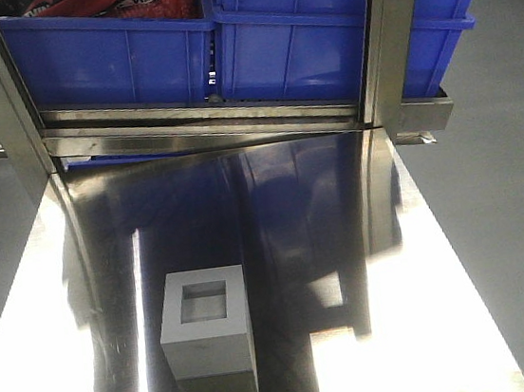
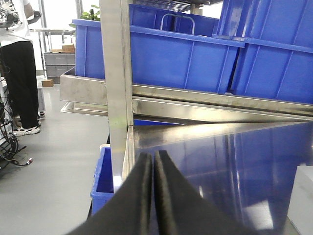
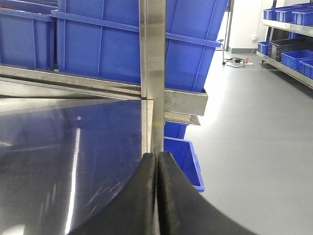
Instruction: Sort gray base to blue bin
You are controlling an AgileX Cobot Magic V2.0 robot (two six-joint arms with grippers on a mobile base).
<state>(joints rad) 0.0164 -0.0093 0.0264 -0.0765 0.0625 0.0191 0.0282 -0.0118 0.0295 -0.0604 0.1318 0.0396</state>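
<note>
Steel table [image 1: 423,262], mirror-bright, with bins racked behind it. Left gripper [image 2: 152,157]: black fingers pressed together, holding nothing, at the table's left edge. Gray base [image 1: 207,332]: standing on the table, left of centre near the front edge, square recess facing up, apart from the left gripper. Blue tote [image 1: 112,61]: rear left, red items inside. Blue bin [image 1: 301,43]: rear right, just beside the tote. Right gripper [image 3: 156,156]: fingers together, empty, at the table's right edge.

I see gray base [image 1: 207,332] upright, square recess up, on the steel table [image 1: 431,328] | blue bin [image 1: 321,50] on rack [image 1: 205,117] behind, well apart
</note>
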